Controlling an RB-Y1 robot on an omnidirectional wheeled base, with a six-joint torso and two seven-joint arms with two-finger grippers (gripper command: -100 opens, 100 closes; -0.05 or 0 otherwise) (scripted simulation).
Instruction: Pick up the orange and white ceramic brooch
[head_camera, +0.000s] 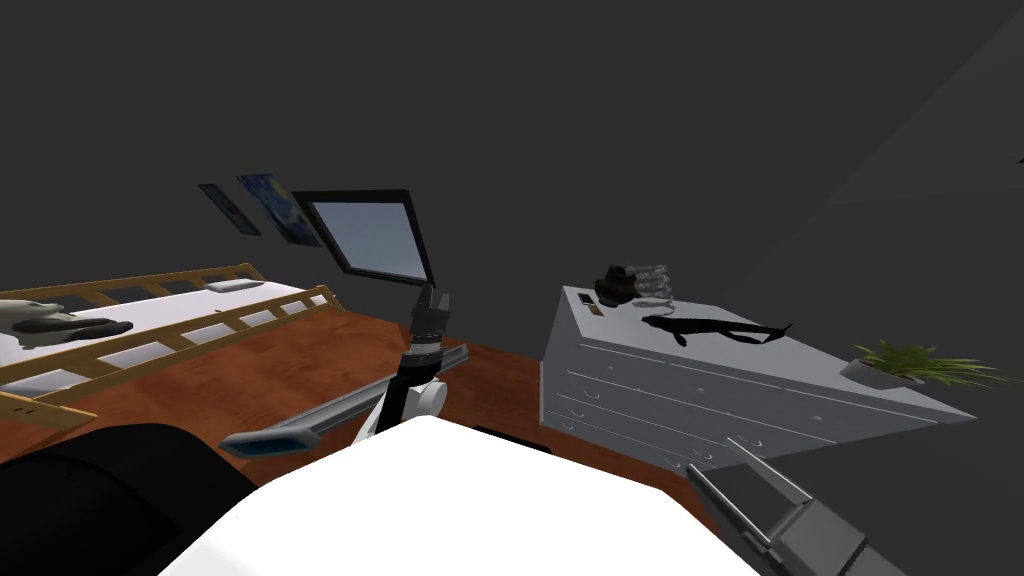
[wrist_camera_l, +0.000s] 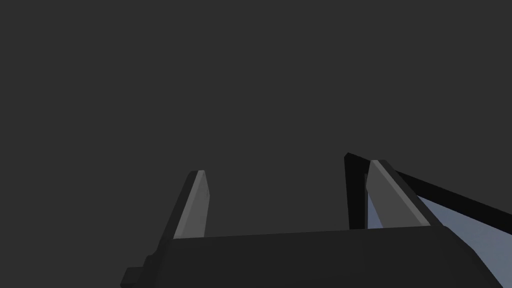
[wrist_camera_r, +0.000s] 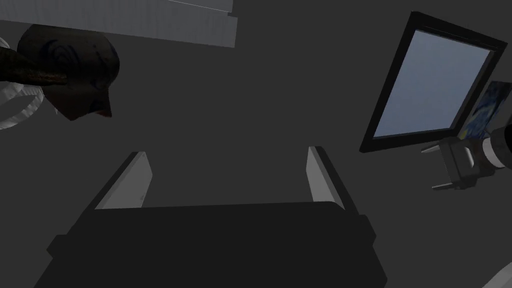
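A small flat item, too small to tell its colours, lies near the left corner of the white dresser top. It may be the brooch. My right gripper hangs open low in front of the dresser's drawers, well short of that item. In the right wrist view its fingers stand wide apart with nothing between them. My left gripper is raised toward the window, and in the left wrist view it is open and empty.
On the dresser stand a dark rounded lump, also in the right wrist view, a grey coil, a long black figure and a potted plant. A wooden-railed bed stands left on the brown floor.
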